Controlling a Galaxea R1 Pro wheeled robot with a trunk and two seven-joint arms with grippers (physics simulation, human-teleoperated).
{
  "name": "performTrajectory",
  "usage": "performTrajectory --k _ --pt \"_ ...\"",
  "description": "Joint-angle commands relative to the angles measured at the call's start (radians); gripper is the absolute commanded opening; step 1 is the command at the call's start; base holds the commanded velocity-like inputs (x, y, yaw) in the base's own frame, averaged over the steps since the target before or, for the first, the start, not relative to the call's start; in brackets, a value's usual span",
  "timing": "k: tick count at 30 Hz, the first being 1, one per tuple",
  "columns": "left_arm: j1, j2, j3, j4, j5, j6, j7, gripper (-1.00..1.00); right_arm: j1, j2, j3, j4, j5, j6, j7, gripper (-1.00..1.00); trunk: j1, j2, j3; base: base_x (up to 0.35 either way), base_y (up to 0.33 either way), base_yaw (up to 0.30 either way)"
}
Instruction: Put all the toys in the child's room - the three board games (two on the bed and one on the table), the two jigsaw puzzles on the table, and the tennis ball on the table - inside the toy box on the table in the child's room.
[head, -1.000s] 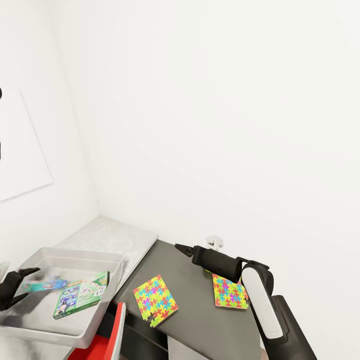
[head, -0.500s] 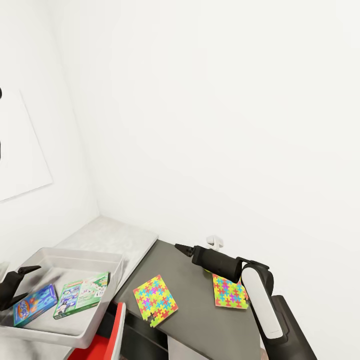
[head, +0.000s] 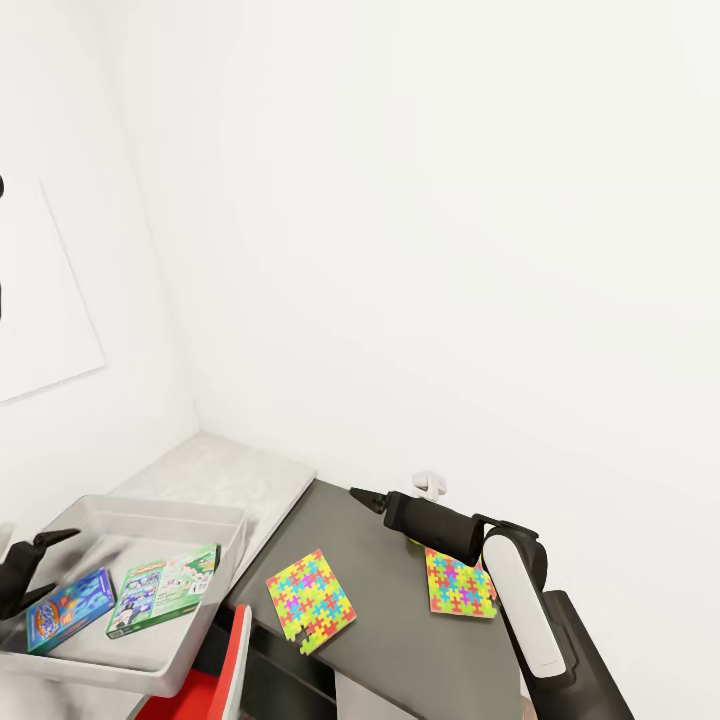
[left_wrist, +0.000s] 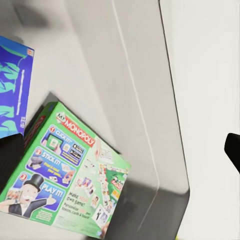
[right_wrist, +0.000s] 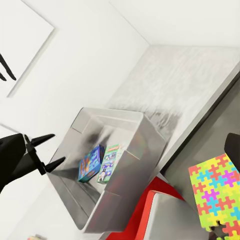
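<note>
Inside the toy box (head: 150, 655), two board games (head: 165, 588) are laid side by side; above its left edge the left gripper (head: 40, 565) is held open and empty. Whether the right gripper (head: 362, 496) is parted cannot be told.

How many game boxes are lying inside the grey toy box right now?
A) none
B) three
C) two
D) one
C: inside the toy box lie two boxes side by side, a blue board game and a green Monopoly board game; both jigsaw puzzles sit out on the dark table.
</note>
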Motion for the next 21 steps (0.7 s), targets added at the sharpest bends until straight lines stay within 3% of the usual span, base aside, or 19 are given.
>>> performTrajectory --k 1,8,12,14,21 --pt "-0.002 0.0 0.019 -0.001 -0.008 0.011 -0.011 1.0 -0.001 0.001 -0.001 0.0 0.008 0.004 0.008 1.0 0.001 -0.002 -0.002 0.0 0.0 0.0" --pt "-0.001 0.0 0.037 -0.011 -0.011 0.034 -0.124 1.0 -0.001 0.001 -0.001 0.0 0.008 0.004 0.008 1.0 0.001 -0.002 -0.002 0.0 0.0 0.0" --pt "-0.001 0.001 0.016 -0.02 -0.014 0.038 -0.261 1.0 -0.001 0.001 -0.001 0.0 0.008 0.004 0.008 1.0 0.001 -0.002 -0.002 0.0 0.0 0.0" --pt "-0.001 0.002 -0.02 -0.04 -0.015 0.038 -0.329 1.0 -0.001 0.001 -0.001 0.0 0.008 0.004 0.008 1.0 0.001 -0.002 -0.002 0.0 0.0 0.0" --pt "0.005 0.0 -0.206 -0.165 -0.018 0.037 -0.533 1.0 -0.001 0.001 -0.001 0.0 0.008 0.004 0.008 1.0 0.001 -0.002 -0.002 0.0 0.0 0.0"
